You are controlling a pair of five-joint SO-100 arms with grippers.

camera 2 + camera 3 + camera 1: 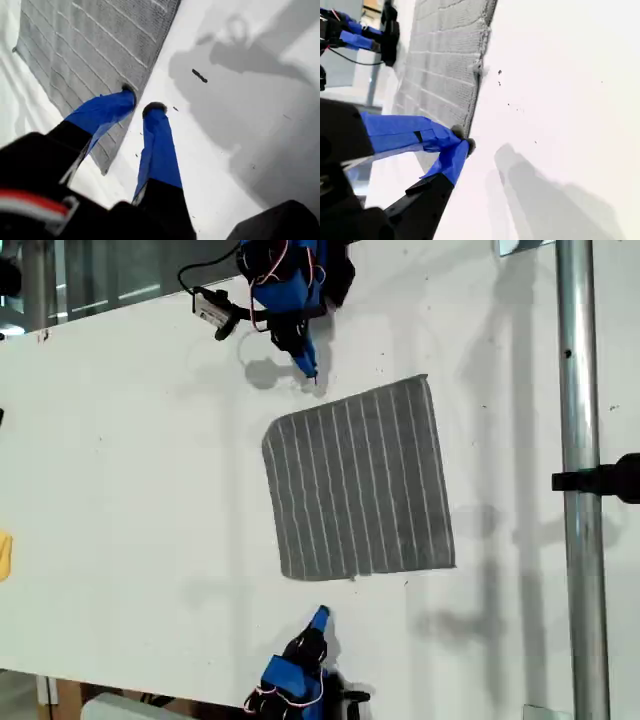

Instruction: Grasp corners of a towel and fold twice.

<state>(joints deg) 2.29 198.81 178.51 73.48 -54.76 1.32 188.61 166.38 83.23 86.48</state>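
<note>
White tabletop (130, 490) fills almost every view, with a metal pole (580, 390) running down the exterior view's right, and on that bare surface the grey striped towel (360, 480) lies flat and fully spread, unfolded, between my two grippers. My first gripper (308, 368) hangs just short of the cloth's nearer edge. In its wrist view (142, 100) the blue fingers stand a little apart with nothing between them, one tip over the towel's (90, 55) border and the other over bare table beside it. I judge it is straddling the hem so that a descent and squeeze would pinch the fabric. The rounded corner (268, 440) closest to this gripper sits slightly off to the side of the jaws, so the line-up looks rough, not exact. My second gripper (320, 616) waits on the opposite side, apart from the cloth in the exterior view. Its wrist view (464, 142) shows the fingertips pressed together on nothing, with the towel's (445, 65) near edge running crosswise and the other arm beyond the cloth. The corner (290, 575) nearest it lies just ahead and a little aside. With the grippers on opposite sides of the towel, the first fold has not begun. The jaws here would need to part before reaching in.
</note>
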